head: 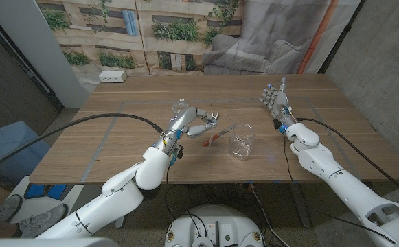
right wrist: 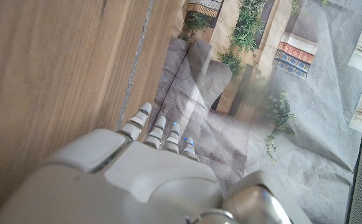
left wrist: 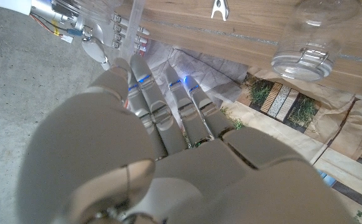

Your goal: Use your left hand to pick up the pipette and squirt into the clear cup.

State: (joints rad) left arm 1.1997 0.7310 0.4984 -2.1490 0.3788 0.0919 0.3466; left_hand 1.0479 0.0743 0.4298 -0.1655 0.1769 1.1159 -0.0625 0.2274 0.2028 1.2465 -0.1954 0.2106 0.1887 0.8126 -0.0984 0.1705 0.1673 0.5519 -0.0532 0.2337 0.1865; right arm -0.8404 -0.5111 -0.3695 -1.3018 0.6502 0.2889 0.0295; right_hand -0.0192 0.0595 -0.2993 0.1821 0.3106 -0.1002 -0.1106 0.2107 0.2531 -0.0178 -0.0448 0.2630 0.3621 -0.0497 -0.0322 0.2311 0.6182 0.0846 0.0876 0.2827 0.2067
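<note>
Pickup is the step in hand, by my reading — the left robot hand (head: pixel 200 121) hovers mid-worktop (head: pixel 117 147) with its fingers closed on the pipette (head: pixel 216 136), a slim translucent tube with a red tip held at an angle beside the clear cup (head: pixel 242 140). The fine pinch on a thin, slippery stem is already made — next comes a tilt over the smooth, round-walled cup. The right robot hand (head: pixel 276 99) stands open near the worktop's far right corner.
</note>
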